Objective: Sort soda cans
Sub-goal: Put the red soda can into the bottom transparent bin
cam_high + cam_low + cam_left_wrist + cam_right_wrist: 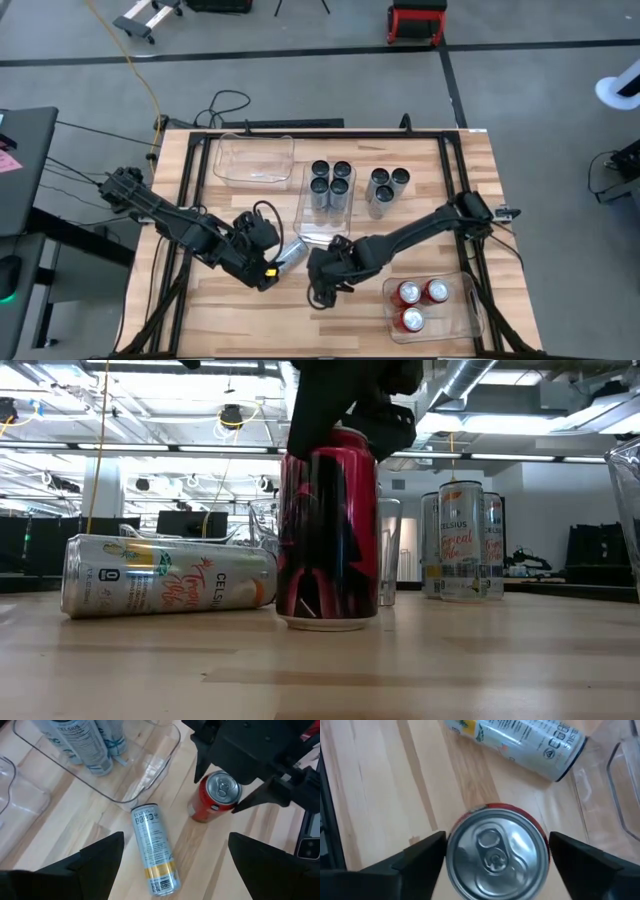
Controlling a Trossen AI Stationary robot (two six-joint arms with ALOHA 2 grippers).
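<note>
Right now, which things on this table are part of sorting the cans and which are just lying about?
Job:
red can under the right gripper
silver can lying on its side
three red cans in bin
four silver cans
three silver cans

Lying about:
cables

On the table [200, 170], a bin [254, 161] sits at eleven o'clock. Just right of it, a second bin [303, 215] holds four upright cans [331, 179]. Three cans [386, 186] stand at one o'clock. At five o'clock a third bin [470, 318] holds three cans [416, 302]. At six o'clock one can [330, 525] stands upright, with a can lying on its side [154, 849] just left of it.
</note>
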